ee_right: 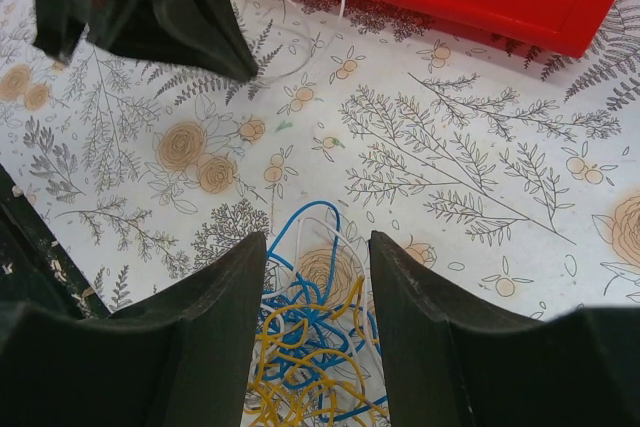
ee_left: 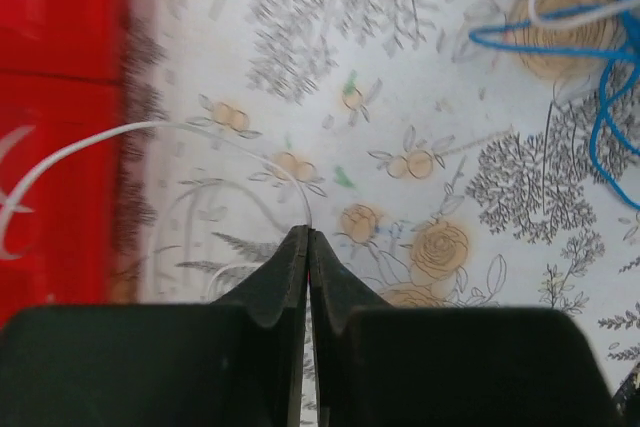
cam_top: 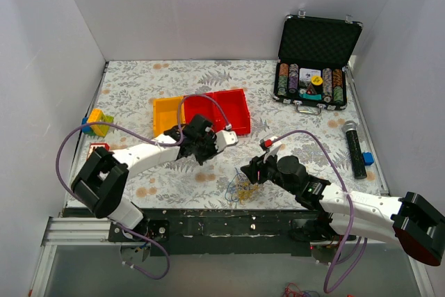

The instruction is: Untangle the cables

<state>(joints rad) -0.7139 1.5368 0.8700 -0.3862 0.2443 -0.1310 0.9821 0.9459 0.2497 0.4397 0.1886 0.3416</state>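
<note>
The cables (cam_top: 241, 187) lie as a small tangle of blue, yellow and whitish wires near the table's front edge. In the right wrist view the tangle (ee_right: 315, 347) sits directly between and below the open jaws of my right gripper (ee_right: 318, 247), which also shows in the top view (cam_top: 247, 174). My left gripper (cam_top: 201, 147) is to the left of the tangle, and its jaws are shut on a thin white wire (ee_left: 130, 132) that arcs from the tips (ee_left: 308, 232) over to the red bin (ee_left: 60, 97). Blue loops (ee_left: 600, 77) lie to its right.
Red bins (cam_top: 222, 110) and an orange bin (cam_top: 167, 113) stand behind the left gripper. An open case of poker chips (cam_top: 313, 67) is at the back right. A black cylinder (cam_top: 356, 147) lies at the right. Coloured blocks (cam_top: 97, 122) sit at the left edge.
</note>
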